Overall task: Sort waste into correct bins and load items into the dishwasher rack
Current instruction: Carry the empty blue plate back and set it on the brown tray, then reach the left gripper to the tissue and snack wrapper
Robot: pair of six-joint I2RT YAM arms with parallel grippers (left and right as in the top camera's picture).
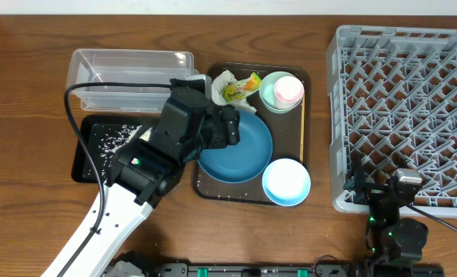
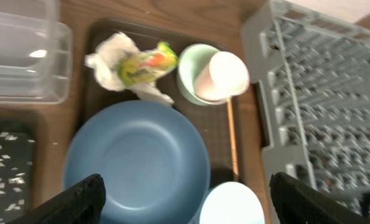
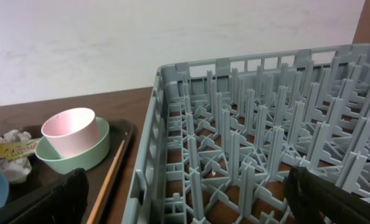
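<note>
The dark blue plate (image 1: pixel 244 158) (image 2: pixel 135 162) lies on the brown serving tray (image 1: pixel 305 77), with the light blue bowl (image 1: pixel 286 183) (image 2: pixel 232 205) at its front right. The pink cup (image 1: pixel 288 89) (image 2: pixel 225 73) (image 3: pixel 70 129) sits in the mint green bowl (image 1: pixel 267 91) (image 2: pixel 188 78) (image 3: pixel 79 157). The tissue with the yellow-green scrap (image 1: pixel 236 86) (image 2: pixel 132 65) lies beside it. The wooden stick (image 1: pixel 301 131) (image 2: pixel 232 137) (image 3: pixel 110 177) lies along the tray's right edge. White flecks dot the black tray (image 1: pixel 81 165). My left gripper (image 1: pixel 230 129) (image 2: pixel 185 205) is open and empty above the plate. My right gripper (image 1: pixel 371 188) (image 3: pixel 185 205) is open and empty at the grey rack's (image 1: pixel 405 115) (image 3: pixel 247 143) front left corner.
The clear tub (image 1: pixel 128 69) (image 2: pixel 23 56) stands behind the black tray at the far left. My left arm reaches across the black tray's right part. The rack takes up the table's right side, close beside the brown tray.
</note>
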